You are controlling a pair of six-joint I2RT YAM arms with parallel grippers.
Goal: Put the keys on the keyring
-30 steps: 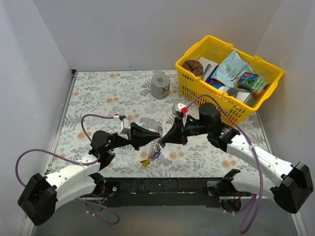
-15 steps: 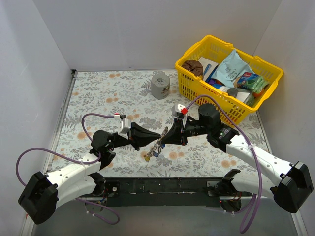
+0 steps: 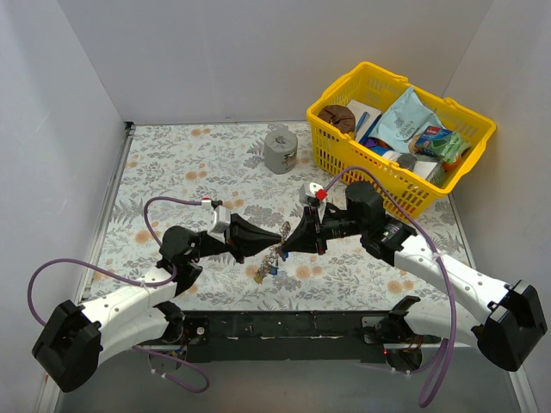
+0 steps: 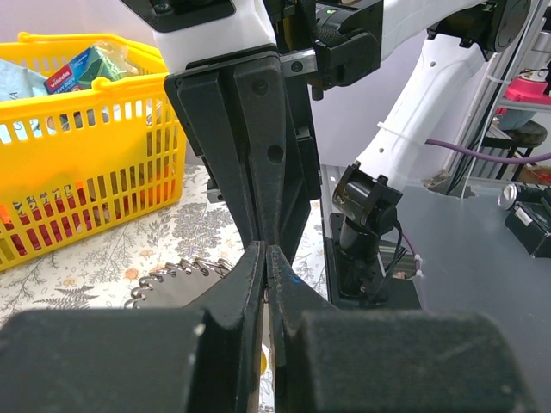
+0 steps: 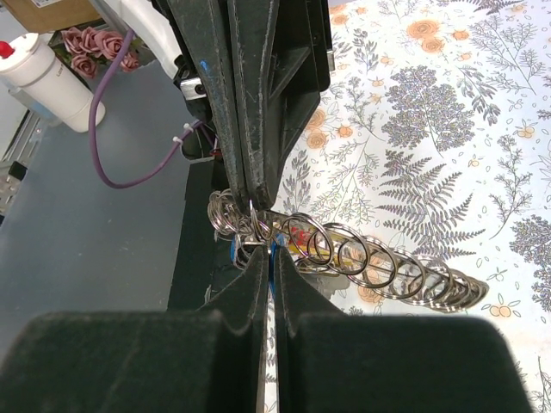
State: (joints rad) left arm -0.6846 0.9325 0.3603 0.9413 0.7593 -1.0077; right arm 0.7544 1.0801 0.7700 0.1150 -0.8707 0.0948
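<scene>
Left gripper (image 3: 278, 233) and right gripper (image 3: 288, 245) meet tip to tip above the flowered table (image 3: 172, 163). Both are clenched on one end of the keyring (image 5: 379, 268). In the right wrist view it looks like a stretched coil of wire loops, and it hangs just under the tips. The keys (image 3: 263, 273) dangle with it, well above the table.

Plain white walls (image 3: 258, 60) close in the table (image 3: 172, 163) on three sides; its cover is a fern-and-orange-flower print, evenly lit, with a black rail (image 3: 284, 325) along the near edge
</scene>
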